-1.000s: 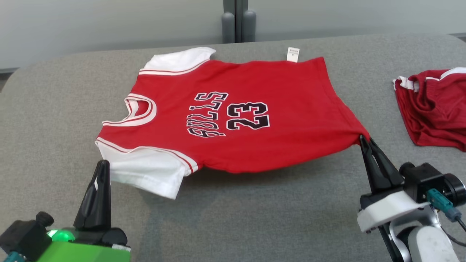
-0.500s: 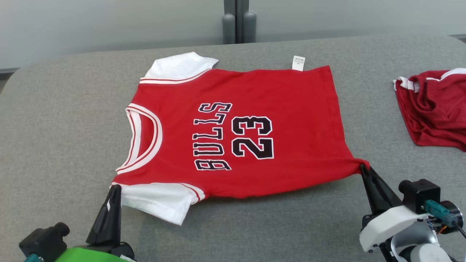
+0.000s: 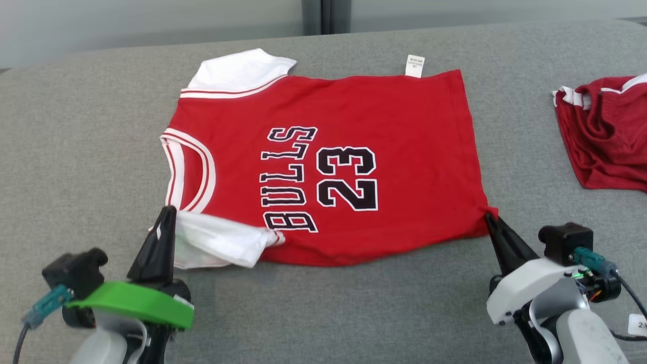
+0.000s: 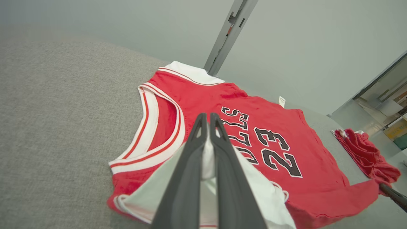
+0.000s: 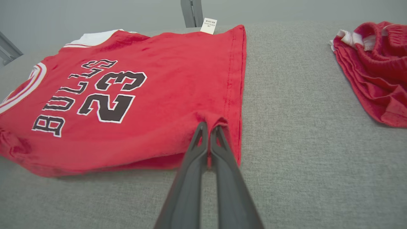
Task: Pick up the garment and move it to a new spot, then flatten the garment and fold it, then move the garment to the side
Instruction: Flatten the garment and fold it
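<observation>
Head view. The jersey [image 3: 323, 167] lies print-up in the middle of the grey worktop [image 3: 76, 151], with its collar toward 9 o'clock and its hem toward 3 o'clock. A small label [image 3: 415, 65] sticks out at the far edge, about 1 o'clock.

The left gripper [image 3: 167, 215] sits at the jersey's 7 o'clock corner. Its fingers [image 4: 184, 184] are clenched on the near white sleeve [image 3: 217, 242], and the left wrist view shows white cloth pinched between them.

The right gripper [image 3: 489, 218] sits at the 4 o'clock corner, clenched on the near hem corner. The red cloth puckers toward its tips.

We judge that the two near corners are held so the body can be pulled taut along the 9-to-3 line and laid down without creases. The far edge rests on the worktop and acts as the anchor.

The body looks smooth, but the held sleeve is bunched, so we take the flattening as unfinished and the folding as not yet begun.

A heap of red shorts [image 3: 606, 136] lies at 3 o'clock, well apart from the hem.
</observation>
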Controlling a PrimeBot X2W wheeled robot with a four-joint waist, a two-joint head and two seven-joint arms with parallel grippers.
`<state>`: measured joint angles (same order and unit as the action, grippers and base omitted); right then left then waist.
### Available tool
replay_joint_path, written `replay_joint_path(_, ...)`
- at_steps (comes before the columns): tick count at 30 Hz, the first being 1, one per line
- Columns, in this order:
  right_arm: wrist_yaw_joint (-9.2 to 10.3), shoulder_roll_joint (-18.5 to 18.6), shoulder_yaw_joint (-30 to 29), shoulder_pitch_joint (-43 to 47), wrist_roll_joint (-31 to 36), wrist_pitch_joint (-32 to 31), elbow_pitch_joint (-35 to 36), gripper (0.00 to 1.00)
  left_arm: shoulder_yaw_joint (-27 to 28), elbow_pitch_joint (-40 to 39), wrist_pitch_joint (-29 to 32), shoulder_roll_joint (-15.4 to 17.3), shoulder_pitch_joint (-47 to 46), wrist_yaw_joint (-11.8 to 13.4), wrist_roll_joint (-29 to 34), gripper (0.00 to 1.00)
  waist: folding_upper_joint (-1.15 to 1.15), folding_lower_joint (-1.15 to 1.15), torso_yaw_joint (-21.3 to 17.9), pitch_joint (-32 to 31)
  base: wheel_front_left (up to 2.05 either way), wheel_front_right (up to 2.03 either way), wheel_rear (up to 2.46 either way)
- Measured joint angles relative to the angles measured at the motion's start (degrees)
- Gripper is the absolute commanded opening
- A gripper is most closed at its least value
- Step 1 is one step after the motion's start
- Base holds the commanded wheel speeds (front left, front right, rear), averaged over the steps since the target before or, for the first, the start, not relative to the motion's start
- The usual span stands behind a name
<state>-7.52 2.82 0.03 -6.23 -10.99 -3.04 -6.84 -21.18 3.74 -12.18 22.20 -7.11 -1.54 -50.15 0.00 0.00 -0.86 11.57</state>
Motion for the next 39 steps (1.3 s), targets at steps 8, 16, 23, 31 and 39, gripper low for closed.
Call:
replay_joint_path(8,0.0,0.0,-0.93,-7.95,-1.7,2.13,-5.15,0.0,-0.78,9.87,-0.69,-2.45,-11.72,-1.57,2.14,0.0,0.0,0.0,-1.31,3.24,0.0,0.0,0.0)
replay_joint_path(16,0.0,-0.02,0.12,-13.06,-1.77,3.66,-10.34,0.0,1.44,14.88,-2.52,-4.24,-17.18,-2.76,4.78,0.0,0.0,0.0,-2.11,6.14,0.0,0.0,0.0)
replay_joint_path(23,0.0,-0.01,-0.13,-15.44,-0.85,6.38,-12.82,1.0,6.82,15.73,-2.78,-7.39,-19.52,-3.53,8.65,0.92,0.0,0.0,-2.32,7.51,0.0,0.0,0.0)
replay_joint_path(31,0.0,-0.01,-1.48,-16.07,0.34,12.67,-11.74,1.0,11.71,13.84,-2.85,-10.95,-17.93,-5.22,14.19,1.0,0.0,0.0,-2.38,6.9,0.0,0.0,0.0)
replay_joint_path(39,0.0,0.01,-3.13,-11.71,3.47,14.24,-7.65,1.0,12.63,11.45,-2.86,-10.92,-12.64,-5.75,14.97,1.0,0.0,0.0,-2.0,4.49,0.0,0.0,0.0)
